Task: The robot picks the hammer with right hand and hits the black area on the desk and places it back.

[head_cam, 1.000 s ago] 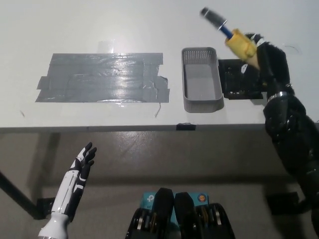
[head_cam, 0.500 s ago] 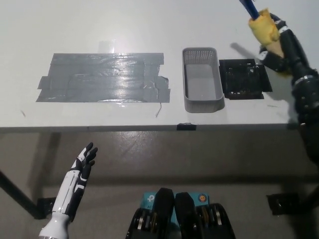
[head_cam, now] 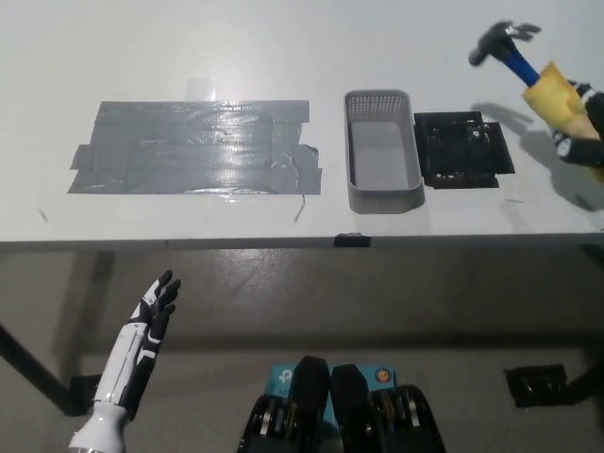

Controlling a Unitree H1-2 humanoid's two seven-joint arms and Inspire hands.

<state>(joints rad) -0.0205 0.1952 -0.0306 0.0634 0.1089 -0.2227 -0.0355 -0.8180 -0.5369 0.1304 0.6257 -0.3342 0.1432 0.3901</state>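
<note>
Hammer (head_cam: pixel 525 64) raised — right robot hand (head_cam: pixel 583 121).

White desk (head_cam: pixel 283 57) fills upper frame, front edge running straight across. Grey-brown floor (head_cam: pixel 377 311) below, smooth, slightly mottled. Dark desk leg (head_cam: pixel 33 373) at lower left. Even overhead light, soft shadows on the desktop.

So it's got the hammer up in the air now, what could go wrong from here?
The hammer is raised in the right hand, right of the black pad. A swing could miss and strike bare desk. The grey basket sits right beside the pad, so a wide blow might clip it. The hand is partly out of frame, so its grip is hard to judge. The left hand rests below the desk.
</note>
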